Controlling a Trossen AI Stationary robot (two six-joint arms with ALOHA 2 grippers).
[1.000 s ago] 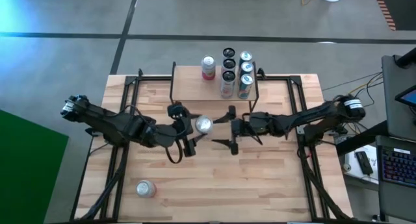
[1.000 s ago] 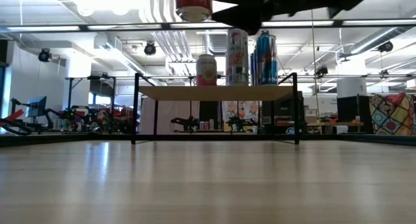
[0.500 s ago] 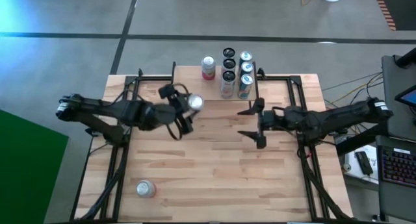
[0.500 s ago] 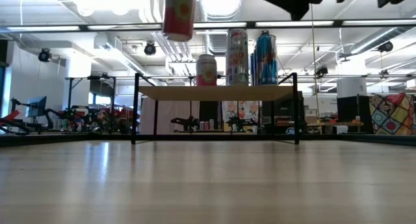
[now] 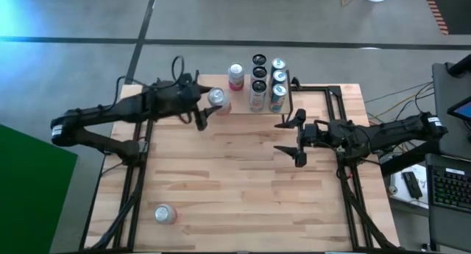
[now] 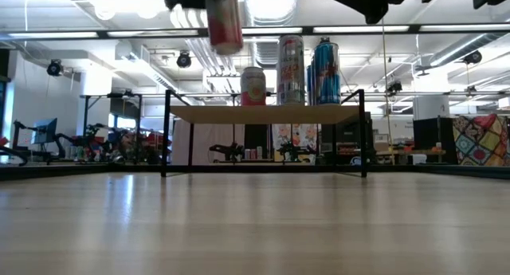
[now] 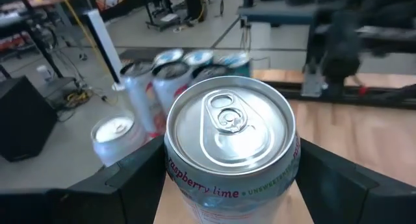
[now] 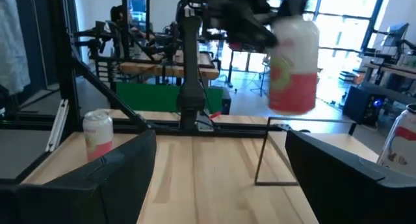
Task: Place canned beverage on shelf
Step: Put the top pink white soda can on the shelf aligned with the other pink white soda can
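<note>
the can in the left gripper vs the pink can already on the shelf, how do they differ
The held can hangs in the air, clamped in the left gripper, while the pink can stands free on the shelf. In the low view the held can tilts and sits higher; the shelf can is upright. Both are short cans with pink or red and white labels and silver tops.

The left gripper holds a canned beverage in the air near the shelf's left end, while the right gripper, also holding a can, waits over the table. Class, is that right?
Not quite. The right gripper holds nothing: the high view shows its fingers spread and empty over the table. The rest stands: the left gripper holds the canned beverage in the air by the left end of the shelf.
</note>
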